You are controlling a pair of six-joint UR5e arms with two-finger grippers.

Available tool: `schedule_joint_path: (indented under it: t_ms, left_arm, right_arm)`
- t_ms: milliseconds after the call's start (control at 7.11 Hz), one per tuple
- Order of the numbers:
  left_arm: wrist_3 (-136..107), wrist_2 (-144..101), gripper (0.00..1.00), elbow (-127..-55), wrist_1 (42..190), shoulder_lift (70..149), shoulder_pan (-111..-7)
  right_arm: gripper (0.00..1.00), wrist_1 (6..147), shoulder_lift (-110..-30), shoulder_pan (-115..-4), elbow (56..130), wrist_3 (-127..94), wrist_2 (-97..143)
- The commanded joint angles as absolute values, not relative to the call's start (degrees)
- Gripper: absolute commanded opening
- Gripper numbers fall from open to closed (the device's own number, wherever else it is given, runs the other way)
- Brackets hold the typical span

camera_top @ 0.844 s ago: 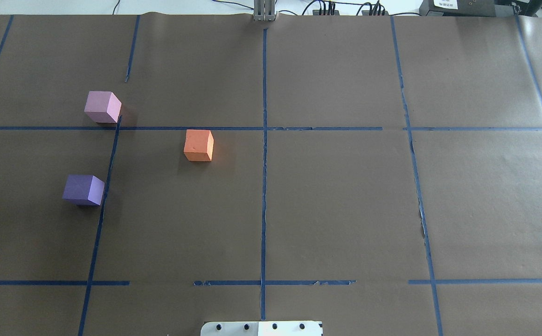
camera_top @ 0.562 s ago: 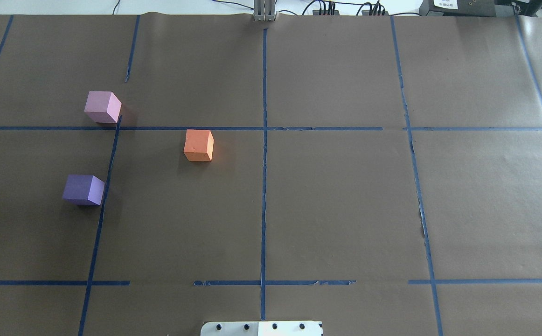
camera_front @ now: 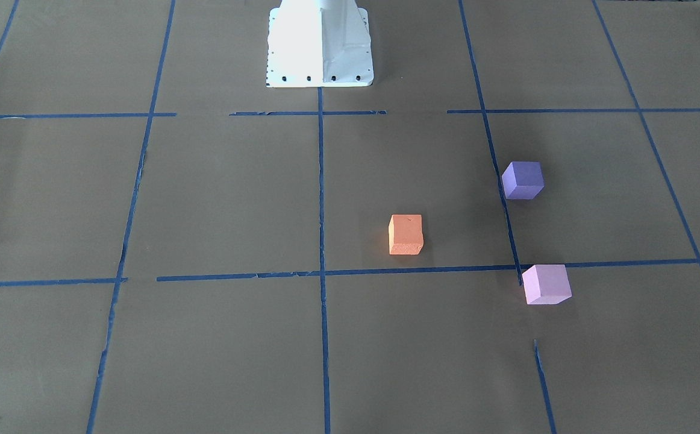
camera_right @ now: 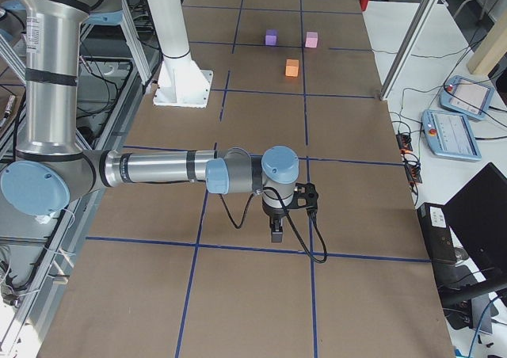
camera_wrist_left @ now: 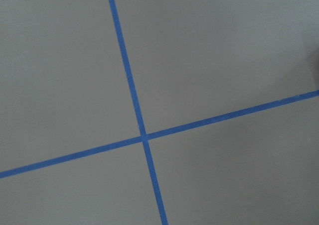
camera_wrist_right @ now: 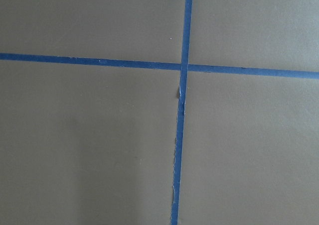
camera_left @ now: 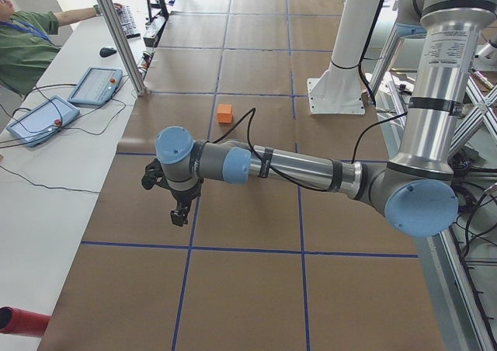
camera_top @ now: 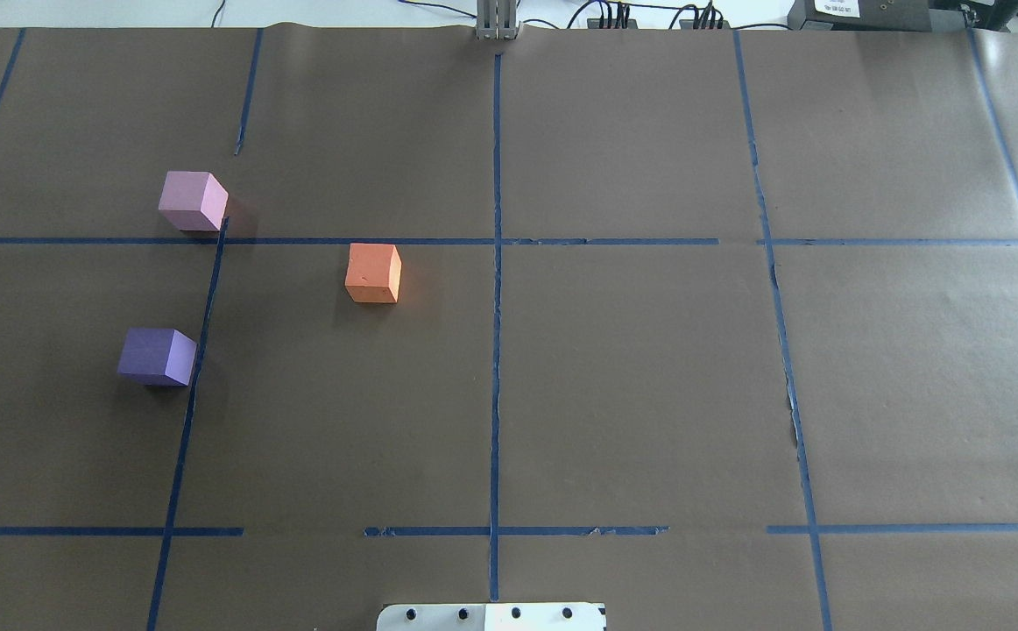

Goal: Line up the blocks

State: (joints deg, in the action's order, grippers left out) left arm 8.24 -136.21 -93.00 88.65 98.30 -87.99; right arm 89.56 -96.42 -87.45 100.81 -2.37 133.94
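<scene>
Three cubes stand apart on the brown paper on my left half of the table. The orange block (camera_top: 373, 272) (camera_front: 406, 234) is nearest the centre line. The dark violet-purple block (camera_top: 157, 357) (camera_front: 523, 179) is nearer to my base. The pale pink-lilac block (camera_top: 194, 201) (camera_front: 546, 284) is farther out, by a tape crossing. My left gripper (camera_left: 180, 215) shows only in the exterior left view and hangs over bare paper, far from the blocks. My right gripper (camera_right: 276, 233) shows only in the exterior right view, also far off. I cannot tell whether either is open or shut.
Blue tape lines (camera_top: 496, 350) mark a grid on the paper. My white base plate (camera_front: 320, 48) is at the table's near edge. An operator (camera_left: 23, 40) and teach pendants (camera_left: 95, 85) (camera_right: 451, 132) are on the side bench.
</scene>
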Motion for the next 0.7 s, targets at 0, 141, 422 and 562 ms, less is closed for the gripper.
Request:
schedule_joint_path:
  t_ms: [0, 141, 422, 562]
  left_arm:
    - [8.2, -136.6, 1.0, -96.4, 88.7, 99.7, -84.8]
    - [5.7, -136.5, 1.0, -97.6, 88.8, 101.0, -81.9]
    - [-12.3, -136.1, 1.0, -98.5, 88.9, 107.0, -74.4]
    - [-22.2, -135.9, 1.0, -98.3, 90.1, 110.4, -69.5]
  right_arm:
    - [1.0, 89.6, -96.4, -87.5, 100.8, -2.4, 133.9]
    - [1.0, 89.6, -96.4, -87.5, 100.8, -2.4, 133.9]
    - [1.0, 89.6, -96.4, -87.5, 100.8, -2.4, 133.9]
    - [1.0, 89.6, -96.4, -87.5, 100.8, -2.4, 133.9]
